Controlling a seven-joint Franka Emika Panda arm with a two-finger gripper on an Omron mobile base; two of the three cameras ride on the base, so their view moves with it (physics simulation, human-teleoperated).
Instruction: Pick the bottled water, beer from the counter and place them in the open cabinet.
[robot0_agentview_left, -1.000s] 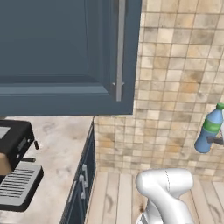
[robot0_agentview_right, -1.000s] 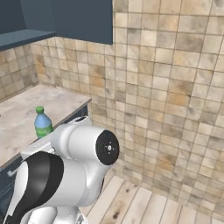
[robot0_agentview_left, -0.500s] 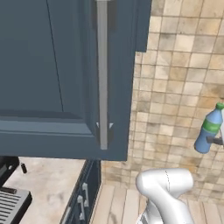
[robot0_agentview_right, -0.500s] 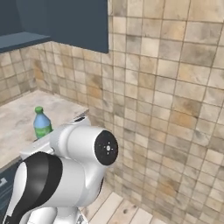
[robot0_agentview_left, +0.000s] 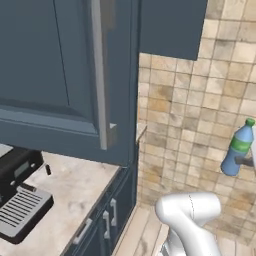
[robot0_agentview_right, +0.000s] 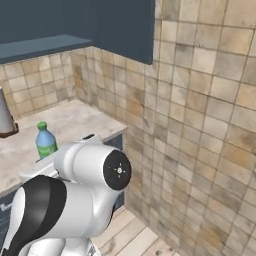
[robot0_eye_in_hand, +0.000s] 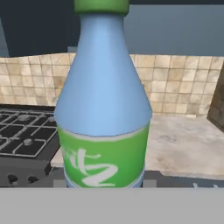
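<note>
Blue-grey door: open cabinet (robot0_agentview_left: 65, 75) slab door fills the upper left of the left base view, silver handle bar near its right edge, standing between camera and cabinet interior.
Lower left: dark coffee machine (robot0_agentview_left: 20, 200) sits on the counter (robot0_agentview_left: 80, 190); drawer fronts with silver handles just right of it.
Centre: tan tiled wall (robot0_agentview_left: 185, 125) behind; white arm rises at the bottom.
Right edge: bottled water (robot0_agentview_left: 237, 148) held upright in the air against the tiles, gripper (robot0_agentview_left: 247, 162) clenched on its lower body, one dark finger showing beside the label.
Right base view: bottle (robot0_agentview_right: 46, 142) appears at left behind the white arm, over the counter (robot0_agentview_right: 75, 120); cabinet underside (robot0_agentview_right: 45, 47) upper left.
Hand view: bottle (robot0_eye_in_hand: 103, 109) fills the centre, green cap at the top edge, green label low; black stove grate (robot0_eye_in_hand: 24, 131) at left, counter at right.
Beer: can't spot it.
Change: whole picture has shifted since earlier, door looms larger, so the camera moved; bottle sits at the same place at the right edge.
</note>
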